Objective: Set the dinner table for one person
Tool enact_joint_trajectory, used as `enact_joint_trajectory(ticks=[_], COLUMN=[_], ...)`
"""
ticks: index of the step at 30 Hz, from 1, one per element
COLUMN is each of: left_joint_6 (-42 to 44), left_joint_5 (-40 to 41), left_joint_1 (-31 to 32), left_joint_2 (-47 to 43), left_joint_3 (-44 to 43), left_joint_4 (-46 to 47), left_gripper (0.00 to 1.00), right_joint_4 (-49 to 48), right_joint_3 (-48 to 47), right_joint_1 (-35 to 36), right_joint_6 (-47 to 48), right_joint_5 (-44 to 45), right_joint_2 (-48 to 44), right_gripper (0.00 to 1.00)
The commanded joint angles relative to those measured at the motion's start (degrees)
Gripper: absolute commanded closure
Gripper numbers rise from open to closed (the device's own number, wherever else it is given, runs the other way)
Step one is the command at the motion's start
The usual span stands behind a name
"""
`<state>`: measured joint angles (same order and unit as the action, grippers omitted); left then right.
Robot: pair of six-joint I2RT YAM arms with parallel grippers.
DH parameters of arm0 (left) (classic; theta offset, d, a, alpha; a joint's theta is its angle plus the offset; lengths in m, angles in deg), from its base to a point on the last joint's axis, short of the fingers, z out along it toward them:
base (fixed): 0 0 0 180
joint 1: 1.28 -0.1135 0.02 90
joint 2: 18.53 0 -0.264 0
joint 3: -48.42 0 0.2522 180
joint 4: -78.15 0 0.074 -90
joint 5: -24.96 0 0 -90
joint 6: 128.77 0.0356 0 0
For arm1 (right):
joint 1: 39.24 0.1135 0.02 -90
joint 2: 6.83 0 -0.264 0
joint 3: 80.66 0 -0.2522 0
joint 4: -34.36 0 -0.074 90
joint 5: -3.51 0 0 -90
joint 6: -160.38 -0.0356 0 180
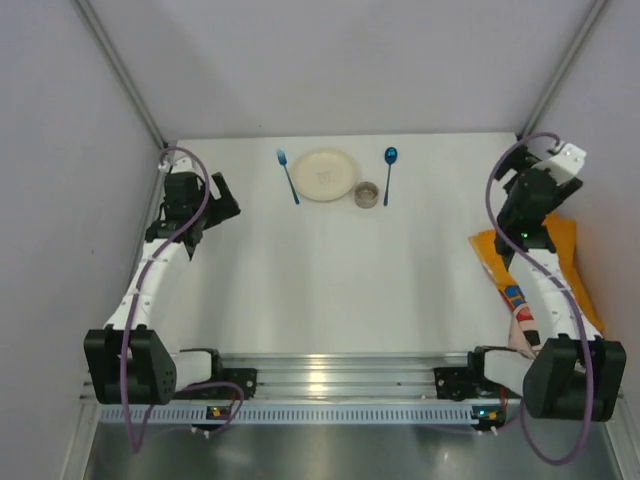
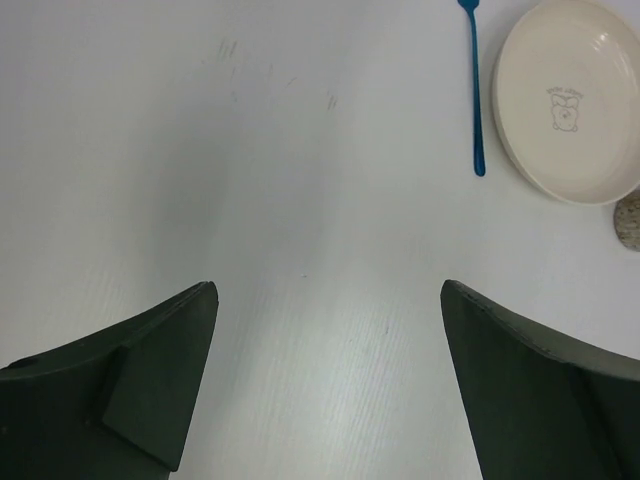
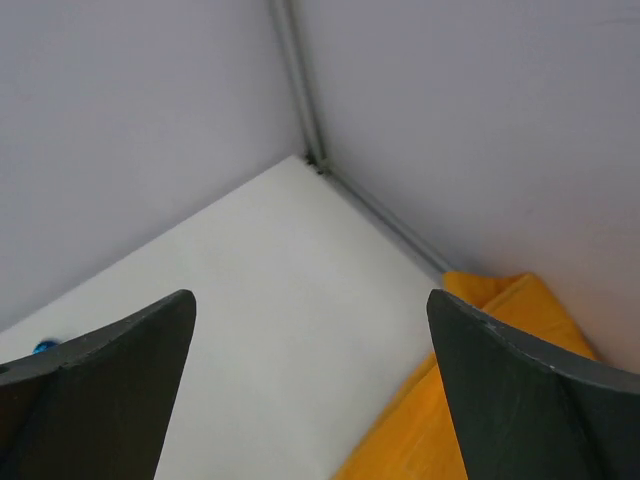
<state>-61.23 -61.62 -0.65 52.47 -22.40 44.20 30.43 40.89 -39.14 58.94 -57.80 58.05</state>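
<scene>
The dinner table is a white tabletop with a ribbed aluminium rail along its near edge. At the back centre sit a cream plate, a blue fork to its left, a small speckled cup and a blue spoon to its right. My left gripper stands open over bare table, left of the fork. My right gripper is open too, near the back right corner, holding nothing.
An orange printed cloth mat lies crumpled along the right edge, partly under the right arm. Grey walls and metal corner posts enclose the table on three sides.
</scene>
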Motion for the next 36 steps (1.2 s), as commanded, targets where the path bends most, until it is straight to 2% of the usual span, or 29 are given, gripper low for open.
enact_joint_trajectory(ticks=[1,3,4,5,7,8,9,14,22,25,28,29,31,32,35,36], left_joint_6=[-2.59,-3.2,-5.47,-7.14,-10.39,-11.2,-11.73,-10.33,-8.83,-7.96,-7.34,-7.25,-6.81,-6.72,-6.46,-6.55], left_joint_5=[-6.46,-13.92,-18.84,-20.02,-24.92,-24.87,-24.43,-20.13,-18.46,-18.1,-17.84,-17.75,-17.57,-17.57,-17.48,-17.4], left_joint_1=[-0.18,-0.18,-0.18,-0.18,-0.18,-0.1,-0.1,-0.01,-0.01,-0.01,-0.01,-0.01,-0.01,-0.09,-0.01,-0.01], left_joint_2=[-0.96,-0.34,1.14,2.2,4.57,5.89,5.81,3.01,3.0,3.35,3.79,3.71,3.62,3.62,3.44,3.35], left_joint_3=[-0.69,-0.34,-0.51,-2.08,-3.67,-4.89,-4.73,-1.66,1.51,1.6,1.42,1.42,1.6,1.77,2.21,2.21], left_joint_4=[2.69,4.53,3.67,2.36,-1.59,-2.83,-3.54,-5.21,-7.06,-7.94,-8.9,-8.99,-9.43,-9.52,-9.7,-9.87], left_gripper=[0.01,0.02,0.01,0.02,0.02,0.01,0.01,0.01,0.01,0.02,0.01,0.01,0.01,0.02,0.01,0.01], right_joint_4=[23.23,26.63,28.83,31.55,43.05,46.92,47.92,44.41,45.29,44.59,45.55,46.16,46.35,47.04,48.88,49.59], right_joint_3=[-6.03,-7.07,-8.04,-11.09,-16.37,-19.96,-19.74,-12.54,-12.62,-13.32,-14.37,-14.55,-14.73,-15.16,-16.82,-17.45], right_joint_1=[-6.16,-8.96,-9.41,-9.85,-11.34,-11.35,-10.57,-9.5,-9.85,-9.68,-9.68,-9.68,-9.77,-9.51,-8.19,-7.4], right_joint_6=[-8.16,-9.12,-11.65,-12.63,-14.82,-15.1,-14.84,-15.98,-15.45,-15.63,-16.15,-16.24,-16.07,-15.81,-14.75,-14.31], right_joint_5=[7.43,-0.16,-1.25,-4.05,-6.97,-7.85,-10.38,-14.62,-17.78,-20.51,-20.95,-20.43,-20.25,-19.99,-20.25,-20.25], right_joint_2=[3.67,6.29,7.7,9.89,18.93,21.84,23.52,20.02,30.12,33.81,37.06,37.68,39.09,39.53,40.32,40.15], right_gripper=[0.0,0.0,0.0,0.0,0.0,0.06,0.06,0.03,0.03,0.06,0.2,0.34,0.54,0.77,1.0,1.0])
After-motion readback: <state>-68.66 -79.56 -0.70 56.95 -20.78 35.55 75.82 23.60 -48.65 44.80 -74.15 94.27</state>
